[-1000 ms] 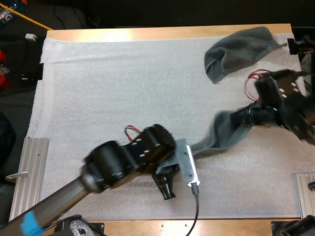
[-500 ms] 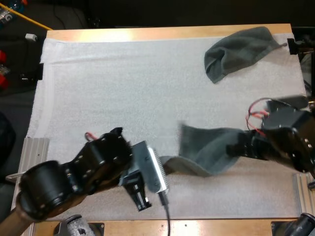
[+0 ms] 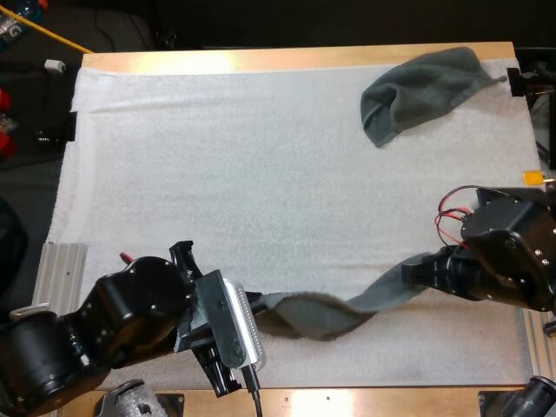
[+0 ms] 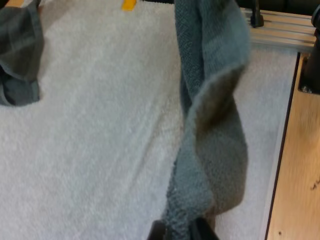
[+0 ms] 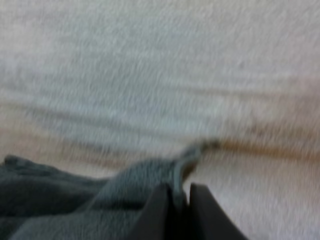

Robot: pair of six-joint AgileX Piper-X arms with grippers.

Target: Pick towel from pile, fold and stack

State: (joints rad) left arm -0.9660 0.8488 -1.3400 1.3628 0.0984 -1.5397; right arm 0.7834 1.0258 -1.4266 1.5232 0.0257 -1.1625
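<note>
A dark grey-green towel (image 3: pixel 334 308) hangs stretched between my two grippers near the mat's front edge, sagging in the middle. My left gripper (image 3: pixel 254 301) is shut on its left end; in the left wrist view the towel (image 4: pixel 210 130) runs twisted away from my fingertips (image 4: pixel 159 232). My right gripper (image 3: pixel 415 269) is shut on the right end, and the right wrist view has the cloth (image 5: pixel 95 200) pinched between the two fingers (image 5: pixel 160 210). A second crumpled towel (image 3: pixel 426 91) lies at the mat's far right corner.
The white mat (image 3: pixel 261 174) covers most of the wooden table. Metal rails lie at the front left (image 3: pixel 52 295) and front right (image 3: pixel 539 339) edges. The crumpled towel (image 4: pixel 20 55) also lies far off on the mat in the left wrist view.
Both arms have pulled back toward the table's front edge. The left gripper moved left and up, drawing the towel out from a bunched shape into a long strip.
</note>
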